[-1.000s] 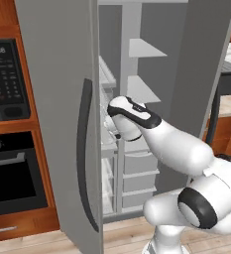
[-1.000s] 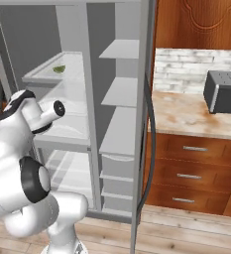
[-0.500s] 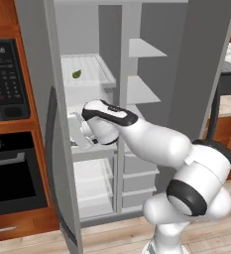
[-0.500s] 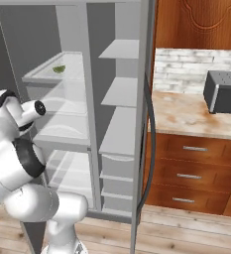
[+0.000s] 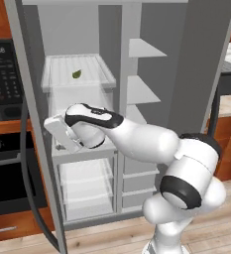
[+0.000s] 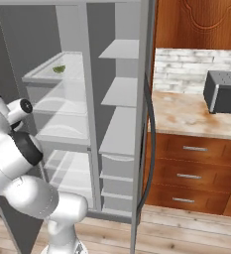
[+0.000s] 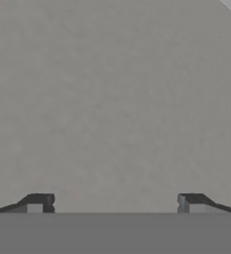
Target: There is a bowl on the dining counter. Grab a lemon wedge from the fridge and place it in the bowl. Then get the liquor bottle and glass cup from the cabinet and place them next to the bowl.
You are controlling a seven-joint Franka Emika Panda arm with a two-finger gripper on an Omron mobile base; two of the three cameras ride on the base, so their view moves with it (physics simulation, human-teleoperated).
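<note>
Left base view: the grey double-door fridge (image 5: 122,99) stands open, and the small green lemon wedge (image 5: 77,74) lies on its clear top shelf (image 5: 57,82), upper left of the frame, well above the arm's hand. The tool (image 7: 115,203) is spread wide and carries nothing; in the hand view it faces a flat grey panel, probably the left fridge door (image 5: 35,129), pushed aside to clear a path to the wedge.

Grey fridge (image 5: 186,64) with pale translucent shelves; green lemon wedge (image 5: 77,74). Reddish-brown wooden cabinets (image 6: 196,168); mottled beige counter (image 6: 186,116); black oven (image 5: 3,168); dark grey toaster (image 6: 225,92).
</note>
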